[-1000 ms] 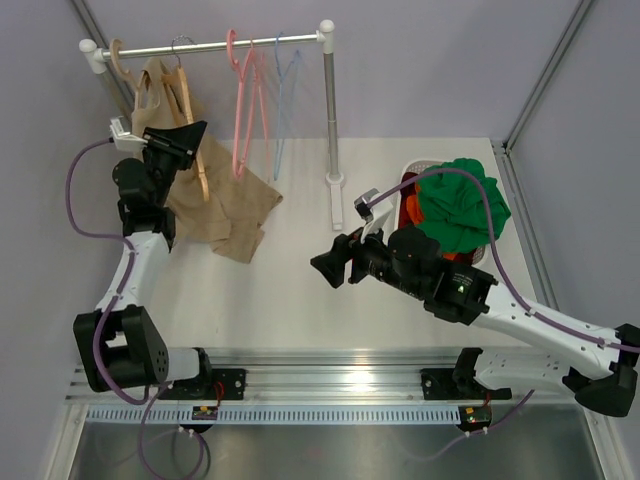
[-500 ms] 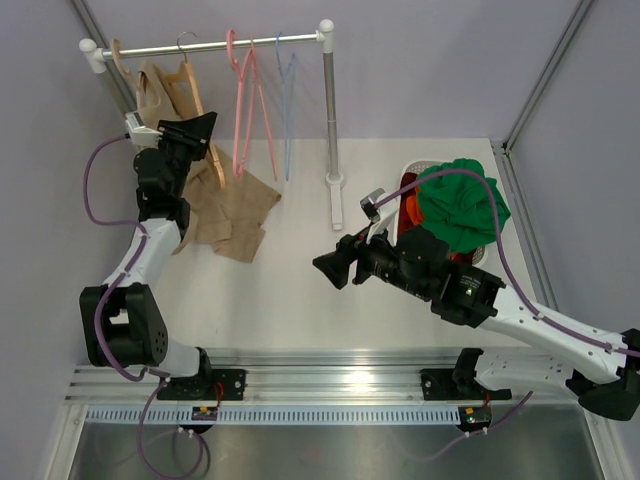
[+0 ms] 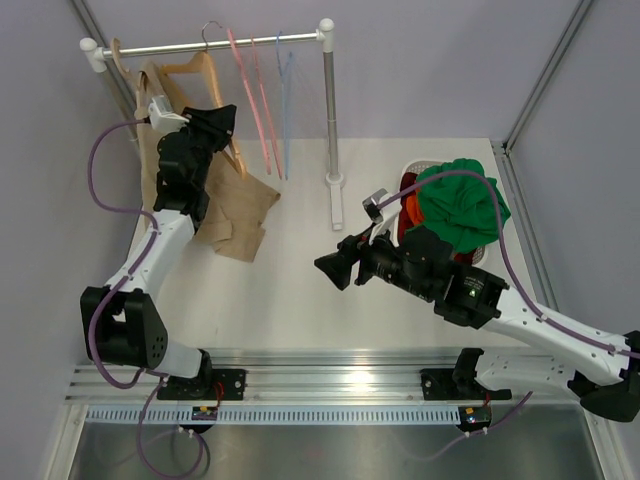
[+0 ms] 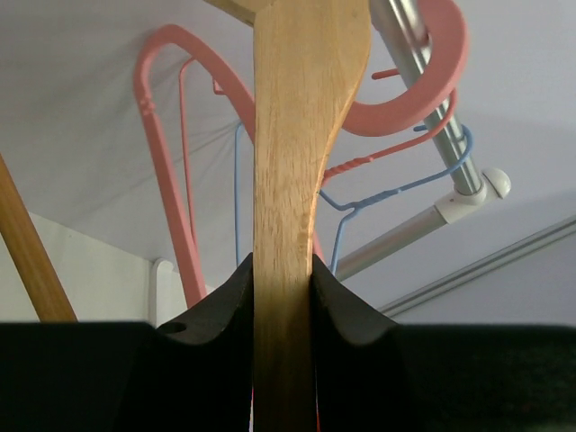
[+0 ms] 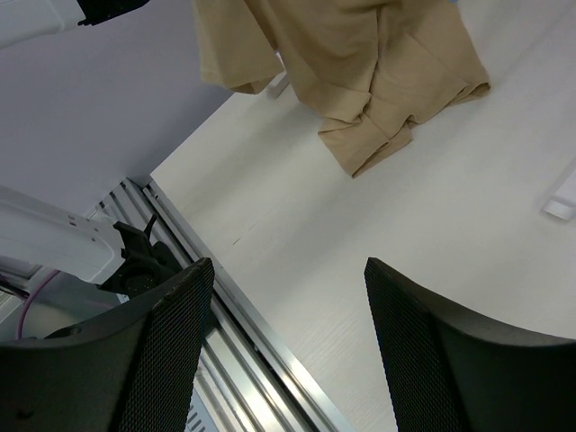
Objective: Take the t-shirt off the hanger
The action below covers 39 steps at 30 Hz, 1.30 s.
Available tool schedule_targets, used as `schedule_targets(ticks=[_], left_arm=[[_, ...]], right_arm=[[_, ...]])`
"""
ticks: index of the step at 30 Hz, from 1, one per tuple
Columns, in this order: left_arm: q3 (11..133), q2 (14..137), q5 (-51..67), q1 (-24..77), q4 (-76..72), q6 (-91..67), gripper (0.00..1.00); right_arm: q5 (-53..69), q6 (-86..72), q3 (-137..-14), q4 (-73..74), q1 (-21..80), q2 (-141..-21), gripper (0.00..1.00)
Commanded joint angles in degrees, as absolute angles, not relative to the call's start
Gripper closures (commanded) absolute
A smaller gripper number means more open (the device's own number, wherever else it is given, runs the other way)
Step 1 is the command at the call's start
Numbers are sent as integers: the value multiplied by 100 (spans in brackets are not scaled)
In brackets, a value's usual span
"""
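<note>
The green t-shirt (image 3: 462, 205) lies bunched in the white basket (image 3: 408, 168) at the right, off any hanger. The wooden hanger (image 3: 203, 68) with its wire hook (image 3: 210, 28) is up at the rail, bare of cloth. My left gripper (image 3: 224, 122) is shut on one arm of the hanger; in the left wrist view the wood (image 4: 301, 135) runs up between the jaws of that gripper (image 4: 283, 279). My right gripper (image 3: 335, 268) is open and empty above the table's middle, and its wrist view (image 5: 288, 306) shows only table between the fingers.
The beige top (image 3: 235, 210) hangs at the left and trails onto the table, also in the right wrist view (image 5: 360, 72). Pink hangers (image 3: 255, 100) and a blue one (image 3: 288, 90) hang on the rail (image 3: 270, 41). The rack post (image 3: 330, 110) stands mid-table. Orange cloth (image 3: 410, 210) lies in the basket.
My left gripper has moved right with the wooden hanger, whose hook has shifted right along the rail, pushing the pink hangers aside. The right arm has barely moved.
</note>
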<state>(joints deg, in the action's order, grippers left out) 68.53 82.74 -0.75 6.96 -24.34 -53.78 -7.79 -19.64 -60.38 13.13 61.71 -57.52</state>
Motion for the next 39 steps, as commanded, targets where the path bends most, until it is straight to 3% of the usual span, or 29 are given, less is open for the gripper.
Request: schedule_targets(ticks=[1, 19, 27, 30, 31, 34, 35, 37, 38, 39], left_arm=[[7119, 8393, -501, 677, -2645, -5124, 100], [6531, 8798, -369, 624, -3163, -5774, 100], [6179, 9193, 790, 492, -4271, -6451, 96], [6196, 9246, 1203, 457, -4421, -6477, 83], [6188, 9237, 1335, 440, -4430, -6460, 67], [6117, 9088, 1467, 378, -4360, -6399, 43], [6065, 9044, 1511, 361, -4342, -6390, 29], [6047, 8886, 1678, 290, -4211, -6372, 17], [6047, 8825, 1757, 264, -4149, -6346, 1], [6021, 8755, 1836, 229, -4018, -6276, 1]], right_arm=[[-729, -1819, -6003, 1230, 6161, -5546, 25], [-817, -1767, -5986, 1327, 6152, -5396, 25], [-949, -1740, -5985, 1354, 6152, -5414, 25], [-976, -1723, -5985, 1354, 6161, -5414, 24], [-984, -1714, -5994, 1354, 6152, -5423, 25], [-967, -1714, -6020, 1336, 6152, -5467, 24], [-967, -1714, -6021, 1327, 6144, -5467, 24], [-967, -1731, -6021, 1292, 6152, -5467, 24], [-975, -1731, -6021, 1275, 6161, -5467, 24], [-976, -1740, -6021, 1274, 6152, -5467, 24]])
